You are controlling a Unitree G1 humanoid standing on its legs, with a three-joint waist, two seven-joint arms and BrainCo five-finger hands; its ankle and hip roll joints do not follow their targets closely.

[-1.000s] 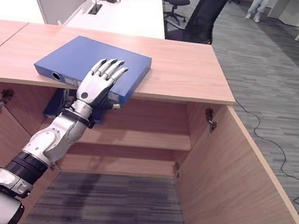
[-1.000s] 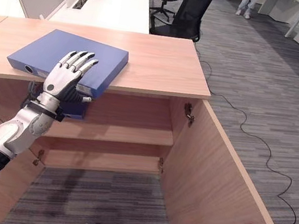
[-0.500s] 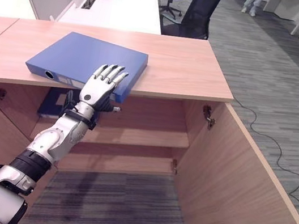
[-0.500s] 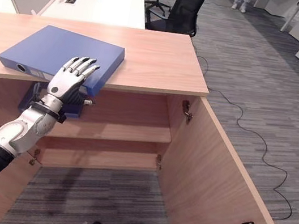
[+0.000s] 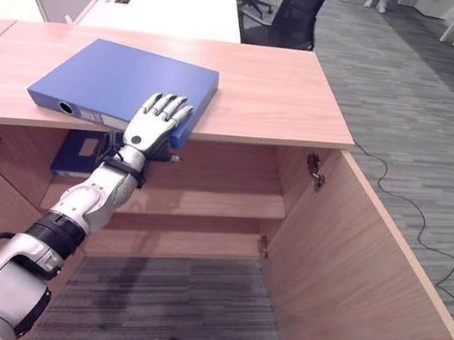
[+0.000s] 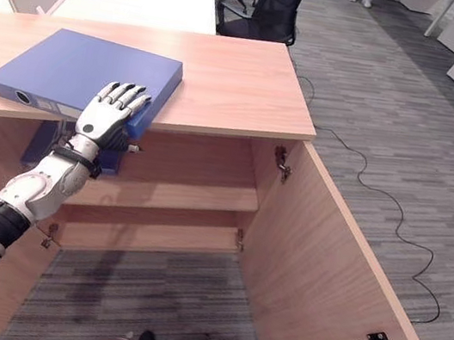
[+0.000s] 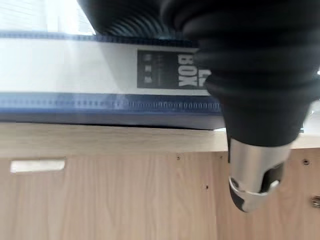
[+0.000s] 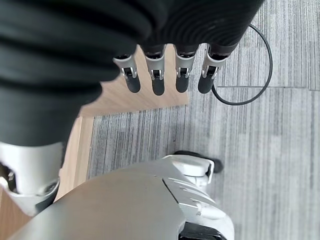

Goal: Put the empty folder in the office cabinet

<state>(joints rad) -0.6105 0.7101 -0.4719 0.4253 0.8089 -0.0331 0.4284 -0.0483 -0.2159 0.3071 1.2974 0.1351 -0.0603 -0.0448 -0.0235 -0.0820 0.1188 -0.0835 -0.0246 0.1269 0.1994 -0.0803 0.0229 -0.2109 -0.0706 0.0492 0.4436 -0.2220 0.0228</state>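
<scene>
Here, folder: blue folder (image 5: 119,82) flat on the cabinet top (image 5: 266,89), upper left of frame.
Left hand: left hand (image 5: 155,119) laid on its near corner, fingers straight, thumb below the edge.
Right hand: right hand (image 8: 165,75) at bottom edge, fingers relaxed, empty.
Cabinet: door (image 5: 358,271) open, lower right.

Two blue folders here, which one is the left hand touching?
The blue folder on the cabinet top. The left hand lies with straight fingers over its near corner; the other blue folder sits inside, on the upper shelf behind the wrist.
</scene>
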